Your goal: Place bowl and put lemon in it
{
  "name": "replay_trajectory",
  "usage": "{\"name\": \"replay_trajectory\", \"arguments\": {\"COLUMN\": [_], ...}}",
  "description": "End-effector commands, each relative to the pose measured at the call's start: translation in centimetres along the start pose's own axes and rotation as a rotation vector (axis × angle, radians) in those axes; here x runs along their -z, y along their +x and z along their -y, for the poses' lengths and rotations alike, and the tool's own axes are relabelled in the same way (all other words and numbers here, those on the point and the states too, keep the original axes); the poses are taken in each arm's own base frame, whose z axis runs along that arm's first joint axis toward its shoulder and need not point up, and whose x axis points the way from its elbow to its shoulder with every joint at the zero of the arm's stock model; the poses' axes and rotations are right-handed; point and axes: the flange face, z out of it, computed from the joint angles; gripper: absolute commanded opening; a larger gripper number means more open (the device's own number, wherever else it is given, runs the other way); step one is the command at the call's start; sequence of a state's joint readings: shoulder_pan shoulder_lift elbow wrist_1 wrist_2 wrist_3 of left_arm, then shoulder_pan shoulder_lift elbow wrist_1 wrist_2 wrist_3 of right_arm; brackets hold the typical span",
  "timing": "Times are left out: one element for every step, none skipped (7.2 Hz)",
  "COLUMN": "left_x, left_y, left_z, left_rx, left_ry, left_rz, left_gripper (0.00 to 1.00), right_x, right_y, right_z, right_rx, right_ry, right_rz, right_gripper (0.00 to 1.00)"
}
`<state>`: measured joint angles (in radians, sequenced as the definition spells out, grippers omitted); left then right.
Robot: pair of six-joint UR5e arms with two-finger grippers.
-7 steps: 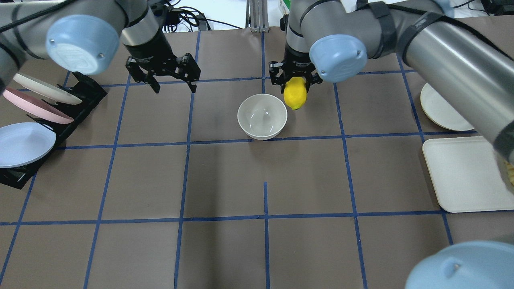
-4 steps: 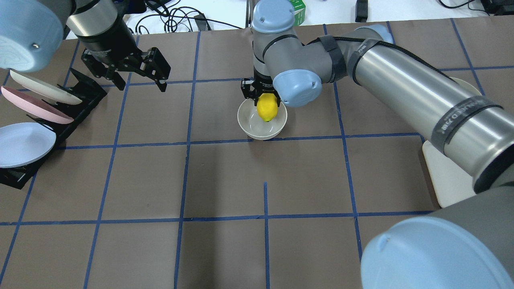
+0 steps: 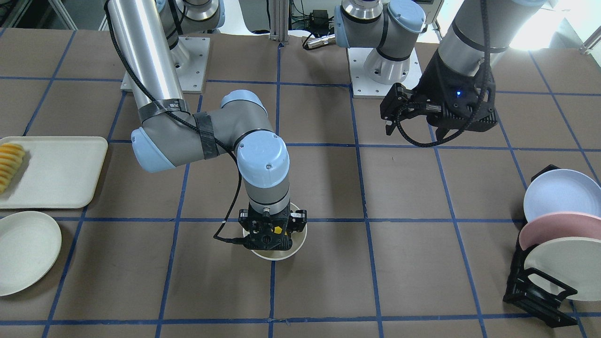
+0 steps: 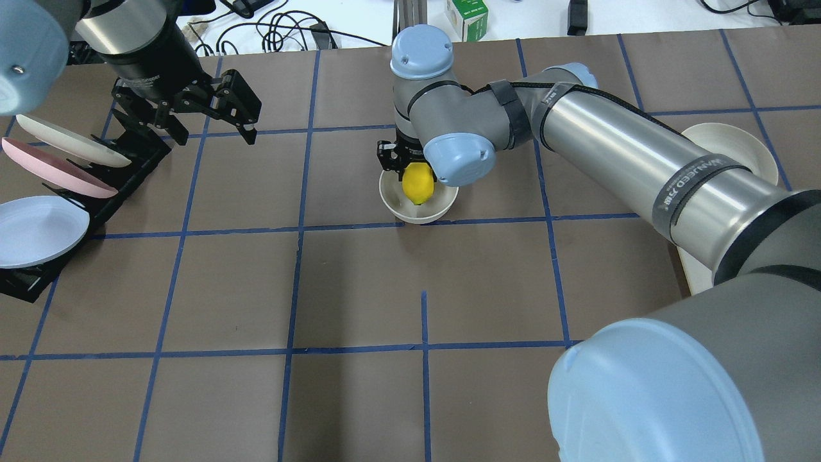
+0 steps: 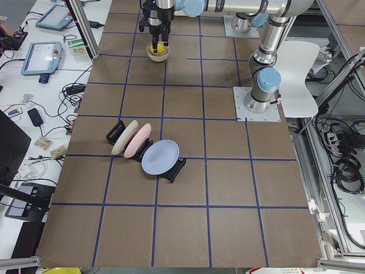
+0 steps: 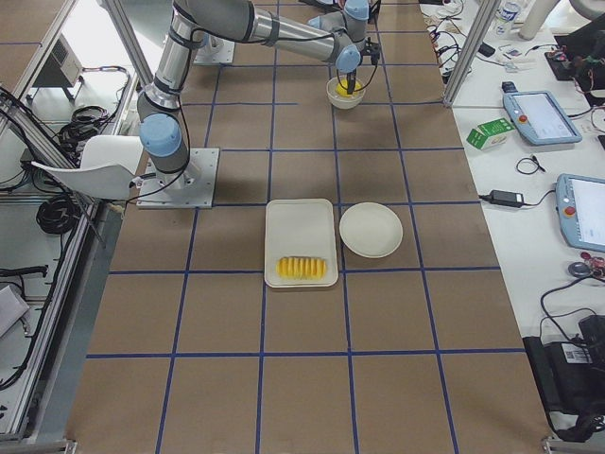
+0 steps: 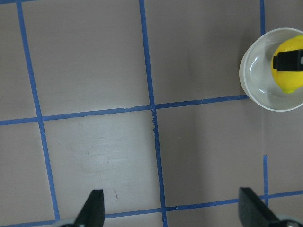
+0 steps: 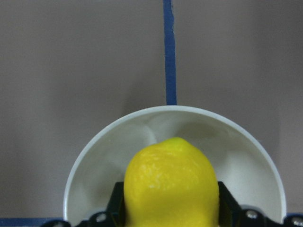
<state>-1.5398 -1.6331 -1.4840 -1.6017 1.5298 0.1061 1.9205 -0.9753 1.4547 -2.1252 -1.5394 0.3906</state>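
The off-white bowl (image 4: 392, 200) stands upright on the brown table near the middle of the far half. My right gripper (image 4: 417, 181) is lowered into it from above and is shut on the yellow lemon (image 4: 417, 184), which hangs inside the bowl's rim. The right wrist view shows the lemon (image 8: 170, 182) between the fingers (image 8: 226, 204), over the bowl's inside (image 8: 94, 163). In the front view the gripper (image 3: 272, 235) hides most of the bowl (image 3: 278, 256). My left gripper (image 4: 215, 131) is open and empty, high at the far left. Its wrist view shows the bowl (image 7: 248, 80) and lemon (image 7: 287, 78).
A black rack (image 4: 125, 173) with white, pink and blue plates stands at the left edge. A cream tray (image 3: 61, 171) with a ridged bread roll and a cream plate (image 3: 26, 251) lie on my right side. Blue tape lines grid the table.
My right gripper carried the lemon left from beside the bowl to over it, then lowered it into the bowl. My left arm drew back toward the far left, still open.
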Motion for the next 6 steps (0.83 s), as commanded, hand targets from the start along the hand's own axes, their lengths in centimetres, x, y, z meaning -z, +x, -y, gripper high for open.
{"name": "replay_trajectory", "arguments": {"left_x": [0.1,0.2,0.5,0.5,0.3,0.3], "left_y": [0.0,0.0,0.0,0.0,0.0,0.0], "left_z": [0.0,-0.1,-0.1,-0.1,-0.1,-0.2], "left_rx": [0.000,0.000,0.000,0.001,0.000,0.000], "left_ry": [0.002,0.003,0.008,0.009,0.006,0.005], "left_rz": [0.001,0.002,0.002,0.002,0.000,0.002], "left_gripper": [1.00,1.00,1.00,1.00,1.00,1.00], "right_x": [-0.2,0.7,2.7,5.7,9.6,13.6], "right_y": [0.3,0.8,0.9,1.6,3.7,8.0], "right_z": [0.1,0.4,0.4,0.0,-0.6,0.0], "right_rx": [0.001,0.004,0.020,0.016,0.030,0.073], "right_ry": [-0.002,0.007,0.027,0.054,0.043,0.051], "right_rz": [-0.012,-0.012,-0.005,-0.002,-0.036,-0.053], "right_gripper": [1.00,1.00,1.00,1.00,1.00,1.00]}}
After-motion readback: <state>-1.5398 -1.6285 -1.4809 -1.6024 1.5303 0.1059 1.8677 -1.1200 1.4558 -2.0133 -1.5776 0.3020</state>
